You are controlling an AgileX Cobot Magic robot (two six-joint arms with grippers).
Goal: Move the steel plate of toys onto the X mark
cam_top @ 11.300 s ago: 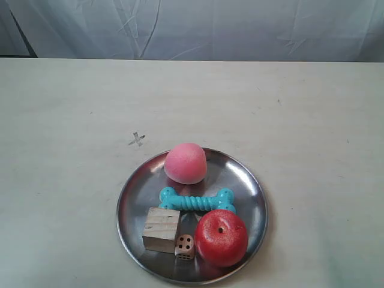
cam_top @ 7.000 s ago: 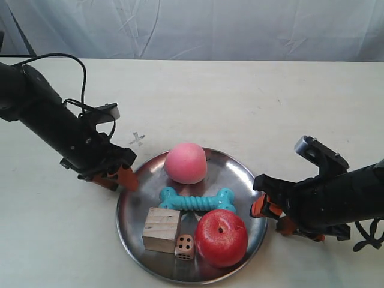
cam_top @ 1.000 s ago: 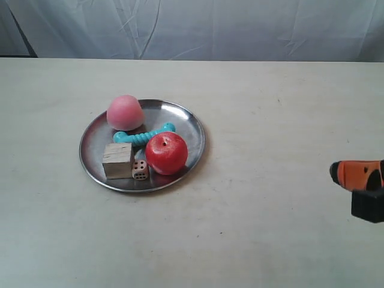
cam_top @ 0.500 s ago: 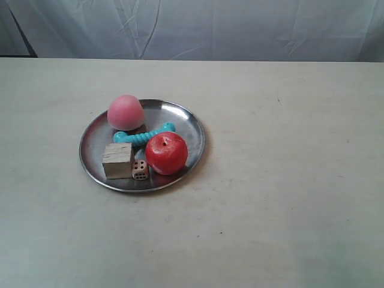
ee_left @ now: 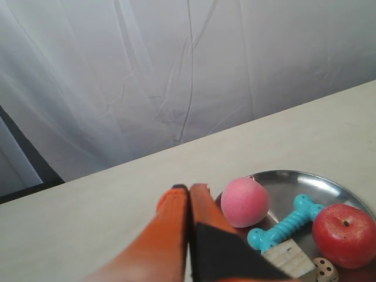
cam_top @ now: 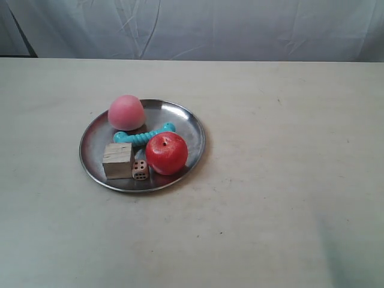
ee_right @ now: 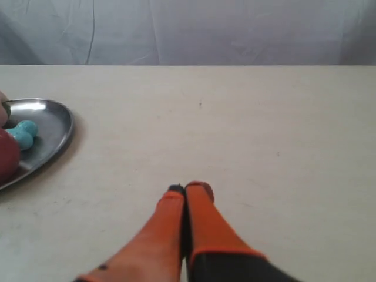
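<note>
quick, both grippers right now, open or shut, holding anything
Left gripper: shut, holding nothing.
Right gripper: shut, holding nothing.

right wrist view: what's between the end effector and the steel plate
Only bare cream tabletop, as the right wrist view shows; the right end effector and the steel plate are apart.

A: Where could a gripper pass over the worktop [cam_top: 288, 180]?

B: The right half of the frame and the bottom strip lie open.

A: What blocks the way?

B: The steel plate [cam_top: 187, 123], left of centre, carrying 5 toys. The pink ball [cam_top: 126, 112] sits at its upper left and the apple [cam_top: 166, 153] at its lower right, with the bone [cam_top: 144, 135] between them. The cube [cam_top: 117, 160] and die [cam_top: 140, 170] crowd its lower edge. Only its upper right rim is free. A curtain [cam_top: 198, 27] closes the top.
</note>
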